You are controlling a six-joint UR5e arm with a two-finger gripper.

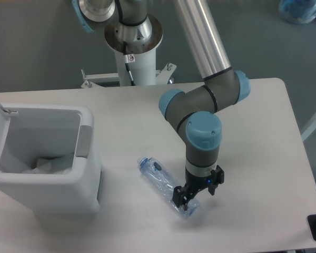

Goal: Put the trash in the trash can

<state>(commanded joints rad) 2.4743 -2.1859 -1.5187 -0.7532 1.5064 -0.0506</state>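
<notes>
- Over the crushed clear plastic bottle [167,187], my gripper [192,196] hovers above its lower end, jaws open, holding nothing.
- Likely light, slippery, yielding; I'd grip mid-body.
</notes>
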